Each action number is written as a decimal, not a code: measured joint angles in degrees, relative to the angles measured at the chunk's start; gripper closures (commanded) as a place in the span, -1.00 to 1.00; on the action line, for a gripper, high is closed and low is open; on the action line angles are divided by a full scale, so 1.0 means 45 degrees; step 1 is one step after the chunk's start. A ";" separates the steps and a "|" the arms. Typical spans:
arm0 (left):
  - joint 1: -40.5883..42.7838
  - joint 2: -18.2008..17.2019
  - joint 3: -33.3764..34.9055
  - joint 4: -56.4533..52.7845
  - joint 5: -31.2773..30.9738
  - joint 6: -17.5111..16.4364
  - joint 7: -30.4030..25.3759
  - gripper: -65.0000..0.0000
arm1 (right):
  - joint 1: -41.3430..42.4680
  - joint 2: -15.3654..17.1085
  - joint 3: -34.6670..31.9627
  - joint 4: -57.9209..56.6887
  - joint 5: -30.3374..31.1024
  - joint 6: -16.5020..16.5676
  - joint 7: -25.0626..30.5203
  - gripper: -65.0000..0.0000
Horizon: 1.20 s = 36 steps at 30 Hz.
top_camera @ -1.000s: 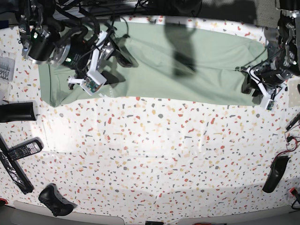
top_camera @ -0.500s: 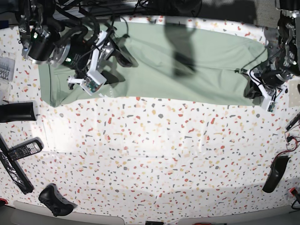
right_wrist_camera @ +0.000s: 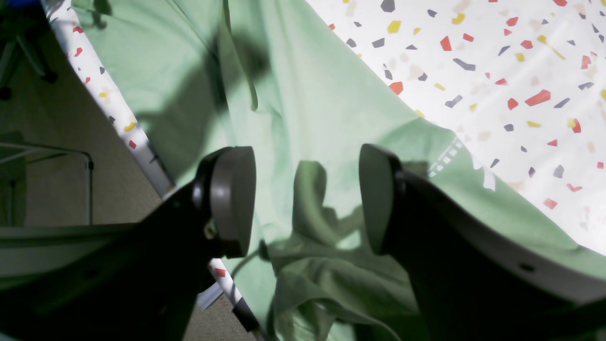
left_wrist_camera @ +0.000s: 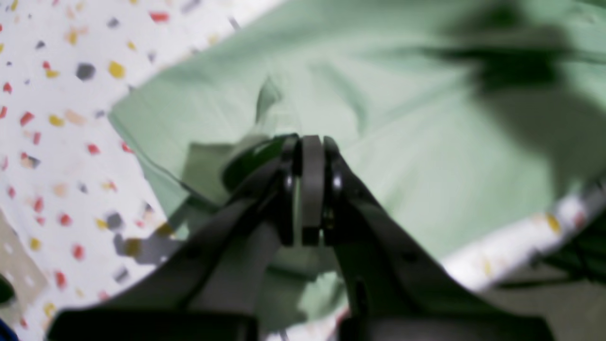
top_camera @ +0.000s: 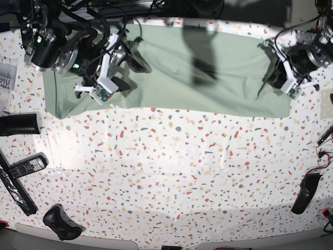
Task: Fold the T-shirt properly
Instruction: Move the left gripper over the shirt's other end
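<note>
"Which way does the T-shirt (top_camera: 234, 57) point, as we see it from the base camera?"

"Its long axis runs roughly from nine o'clock to three, across the twelve o'clock side of the table (top_camera: 171, 166). We cannot tell which way its collar points."

"And what do our jaws hold?"

"Our left gripper (left_wrist_camera: 310, 142), towards two o'clock in the base view, has its fingers closed together, with a raised fold of the shirt pinched at the tips. Our right gripper (right_wrist_camera: 305, 156), towards ten, stands wide open above the cloth, and we see nothing caught between its fingers."

"What surface are we working on?"

"A white one, speckled with red, yellow, grey and peach chips. At seven o'clock near the edge we have a black object (top_camera: 62, 223), and at four another dark one (top_camera: 307, 193), with a thin red cable (top_camera: 317, 167) just beside it. Past the table, our right wrist camera shows a grey-brown floor (right_wrist_camera: 118, 189) and, towards ten, some dark legs (right_wrist_camera: 28, 57) of something we cannot name."

"How does the shirt itself look to us?"

"Pale sage green, plain, soft and rumpled. We find it layered, with creases crossing its middle. Near our left gripper a lifted loop shows a darker green hollow underneath. In the right wrist view, loose folds bunch towards six o'clock, and small whitish marks sit along the edge towards two. A blurred shadow darkens the cloth just past twelve in the base view."
</note>
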 measured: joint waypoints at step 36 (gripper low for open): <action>0.0933 0.1044 0.0005 0.0189 0.4605 -0.0267 -0.3458 0.04 | 0.0000 0.0000 0.0000 0.0000 0.0034 0.0000 0.0000 -0.04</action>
